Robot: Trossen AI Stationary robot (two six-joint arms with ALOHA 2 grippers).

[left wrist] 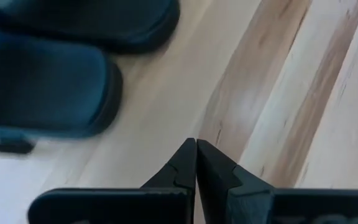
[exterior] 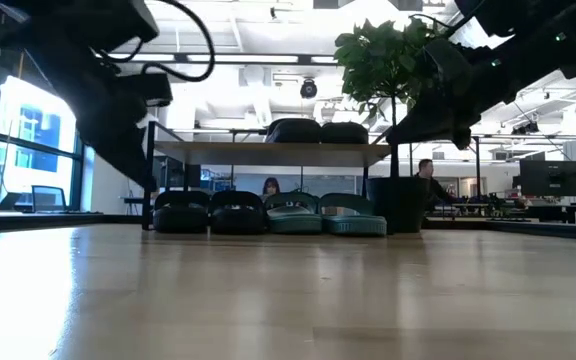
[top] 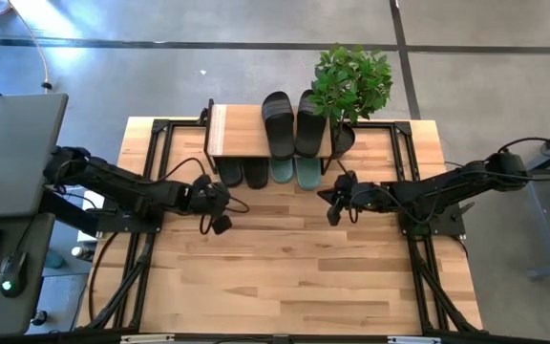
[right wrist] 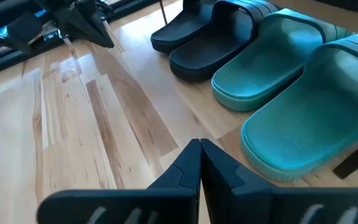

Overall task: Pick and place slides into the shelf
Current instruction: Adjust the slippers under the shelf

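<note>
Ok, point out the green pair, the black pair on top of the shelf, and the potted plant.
green pair [right wrist: 272, 74], right wrist view, strap of one slide.
black pair on the shelf [top: 292, 122], high view, between the straps.
potted plant [top: 353, 81], high view, leaves.

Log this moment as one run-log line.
left gripper shut, empty | right gripper shut, empty | green slides, black slides under shelf | black pair on top

Honestly there's nothing readable anywhere here, no brand, label, number or sign that I can make out. The black slides [top: 285, 122] on the shelf [top: 238, 131] and the green slides [right wrist: 291, 93] under it show plain rubber with no logo. Screens far back in the room are too small to read.
</note>
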